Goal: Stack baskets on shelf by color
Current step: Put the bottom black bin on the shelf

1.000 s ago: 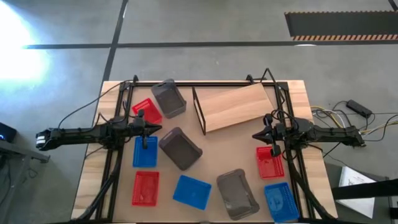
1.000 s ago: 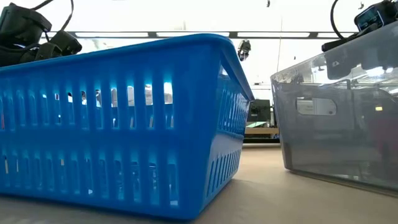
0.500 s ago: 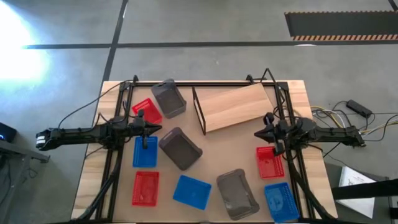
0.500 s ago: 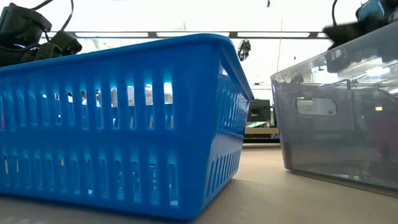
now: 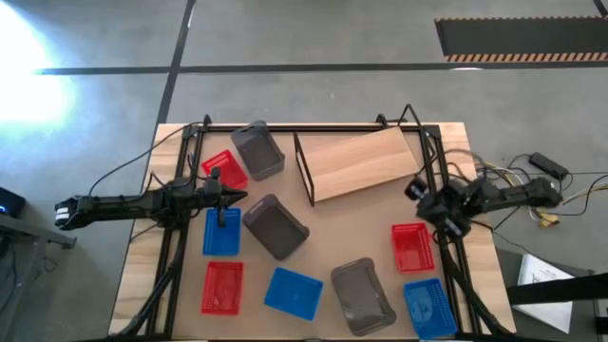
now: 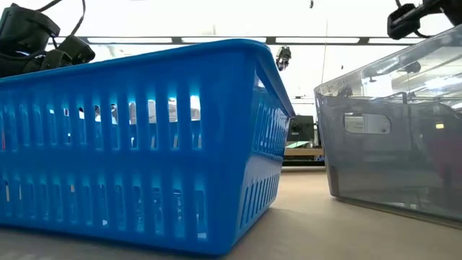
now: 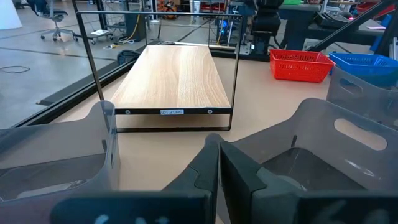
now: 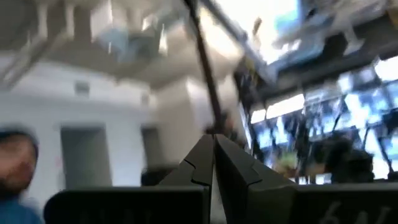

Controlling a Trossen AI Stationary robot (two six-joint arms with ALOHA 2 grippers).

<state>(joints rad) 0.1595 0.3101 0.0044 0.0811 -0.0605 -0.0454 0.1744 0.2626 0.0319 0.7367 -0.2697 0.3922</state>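
Observation:
Nine baskets lie scattered on the table in the high view: red ones [image 5: 224,169] [image 5: 221,287] [image 5: 411,246], blue ones [image 5: 221,231] [image 5: 293,293] [image 5: 429,308], dark grey ones [image 5: 257,149] [image 5: 275,226] [image 5: 362,296]. The shelf [image 5: 359,163], a light wooden board on a black wire frame, stands at the far middle and holds no basket. My left gripper [image 5: 239,197] hovers shut between the far-left red basket and the middle grey one; its wrist view faces the shelf [image 7: 174,78]. My right gripper [image 5: 414,187] is shut near the shelf's right end, tipped up off the table.
Black frame rails [image 5: 180,228] run along the table's left and right sides under both arms. Cables [image 5: 518,176] lie on the floor beyond the right edge. In the low view a blue basket [image 6: 137,137] and a grey one [image 6: 393,137] stand close to the camera.
My right arm has drawn back toward the table's right edge and risen, and its gripper has tipped upward, so its wrist view now looks at the ceiling. The red basket below it stays in place. My left arm has kept still.

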